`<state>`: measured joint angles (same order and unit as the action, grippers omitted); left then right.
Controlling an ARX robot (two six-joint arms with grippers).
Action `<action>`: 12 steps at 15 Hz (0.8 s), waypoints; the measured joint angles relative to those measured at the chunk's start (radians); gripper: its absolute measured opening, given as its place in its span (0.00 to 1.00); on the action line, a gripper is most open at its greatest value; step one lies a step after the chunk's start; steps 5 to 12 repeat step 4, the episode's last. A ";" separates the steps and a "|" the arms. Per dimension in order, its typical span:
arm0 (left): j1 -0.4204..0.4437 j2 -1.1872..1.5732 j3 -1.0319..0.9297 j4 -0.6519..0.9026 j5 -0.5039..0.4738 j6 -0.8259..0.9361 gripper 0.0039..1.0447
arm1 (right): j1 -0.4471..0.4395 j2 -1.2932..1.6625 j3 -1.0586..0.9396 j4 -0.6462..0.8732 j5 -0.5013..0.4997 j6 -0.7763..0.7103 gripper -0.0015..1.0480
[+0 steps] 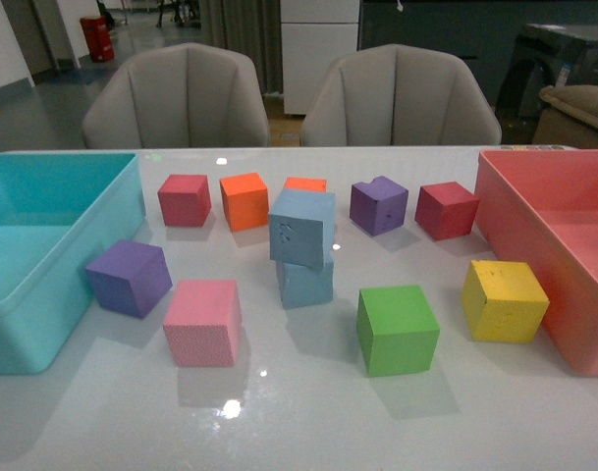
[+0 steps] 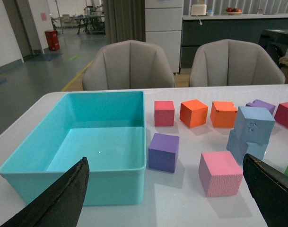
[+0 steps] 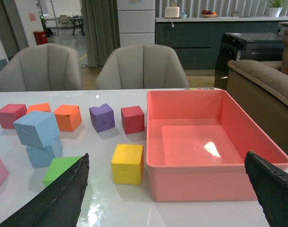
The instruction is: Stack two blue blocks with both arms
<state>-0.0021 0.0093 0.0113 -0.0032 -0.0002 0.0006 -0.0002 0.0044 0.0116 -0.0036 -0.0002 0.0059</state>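
Note:
Two pale blue blocks stand stacked near the middle of the white table. The upper blue block (image 1: pixel 302 228) sits skewed on the lower blue block (image 1: pixel 305 282). The stack also shows in the left wrist view, upper (image 2: pixel 254 124) on lower (image 2: pixel 239 146), and in the right wrist view, upper (image 3: pixel 36 128) on lower (image 3: pixel 43 155). Neither arm shows in the front view. My left gripper (image 2: pixel 167 198) is open and empty, back from the blocks, near the turquoise bin. My right gripper (image 3: pixel 167 198) is open and empty, in front of the pink bin.
A turquoise bin (image 1: pixel 53 285) stands at the left, a pink bin (image 1: pixel 534 235) at the right. Around the stack lie purple (image 1: pixel 129 278), pink (image 1: pixel 202 322), green (image 1: pixel 397 330), yellow (image 1: pixel 504 300), red (image 1: pixel 185 199), orange (image 1: pixel 244 200), purple (image 1: pixel 378 205) and dark red (image 1: pixel 446 210) cubes. Two chairs stand behind the table.

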 joint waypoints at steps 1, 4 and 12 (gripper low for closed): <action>0.000 0.000 0.000 0.000 0.000 0.000 0.94 | 0.000 0.000 0.000 0.000 0.000 0.000 0.94; 0.000 0.000 0.000 0.000 0.000 0.000 0.94 | 0.000 0.000 0.000 0.000 0.000 0.000 0.94; 0.000 0.000 0.000 0.000 0.000 0.000 0.94 | 0.000 0.000 0.000 0.000 0.000 0.000 0.94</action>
